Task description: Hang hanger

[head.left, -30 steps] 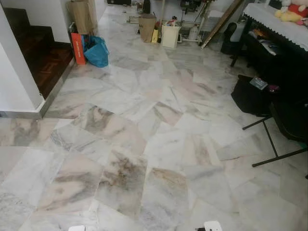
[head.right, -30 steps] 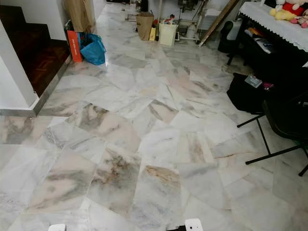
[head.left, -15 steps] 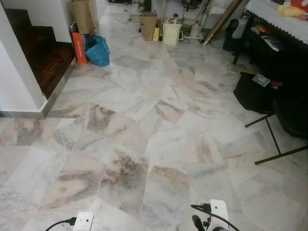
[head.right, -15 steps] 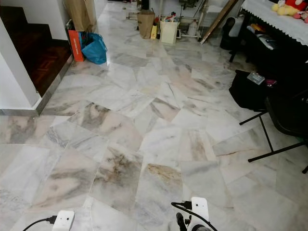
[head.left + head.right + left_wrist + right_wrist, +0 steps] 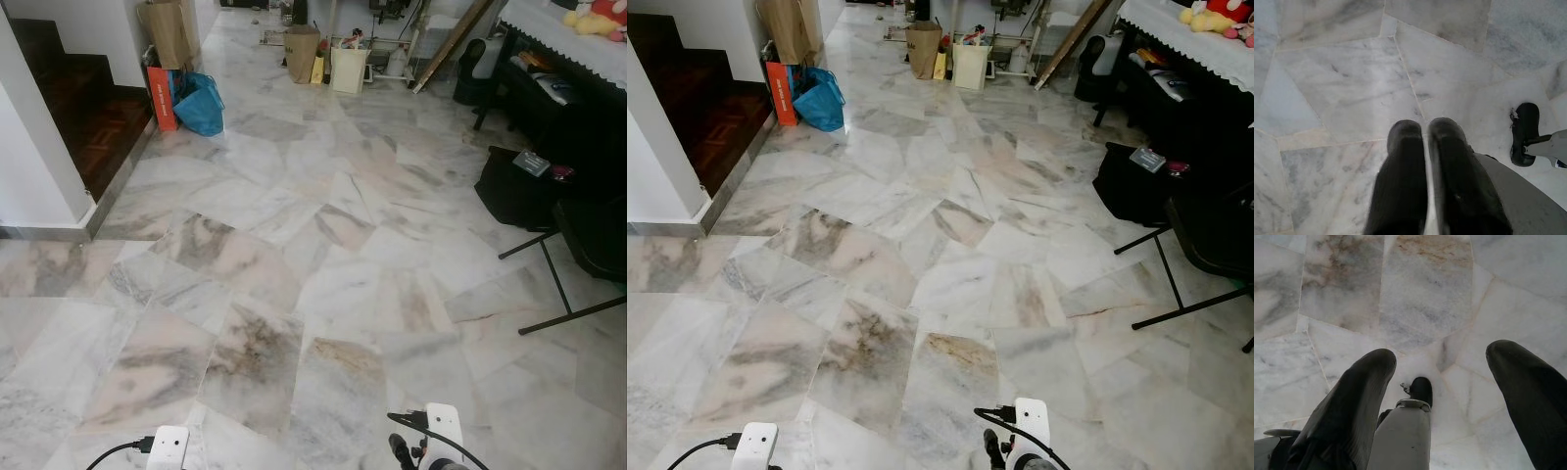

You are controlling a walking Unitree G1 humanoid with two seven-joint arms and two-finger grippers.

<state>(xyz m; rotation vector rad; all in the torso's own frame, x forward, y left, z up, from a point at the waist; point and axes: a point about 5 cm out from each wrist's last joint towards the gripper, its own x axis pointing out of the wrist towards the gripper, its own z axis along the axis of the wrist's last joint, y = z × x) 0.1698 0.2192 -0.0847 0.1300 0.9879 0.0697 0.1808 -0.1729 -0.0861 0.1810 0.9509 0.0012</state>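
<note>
- Left gripper (image 5: 1424, 132) — we keep its fingers pressed together, holding nothing, above the marble floor (image 5: 1352, 83).
- Right gripper (image 5: 1442, 360) — we hold its fingers spread wide, empty, over that floor.

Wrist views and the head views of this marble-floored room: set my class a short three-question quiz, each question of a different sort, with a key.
1. True or false: the left gripper has its two black fingers pressed together over the marble floor.
2. Which stands beside the blue bag at the foot of the dark stairs?
A. a green bucket
B. an orange box
C. a red chair
3. Fill in: the right gripper holds its fingers wide ____.

Key: 1 true; 2 B; 3 apart, with nothing between them.
</note>
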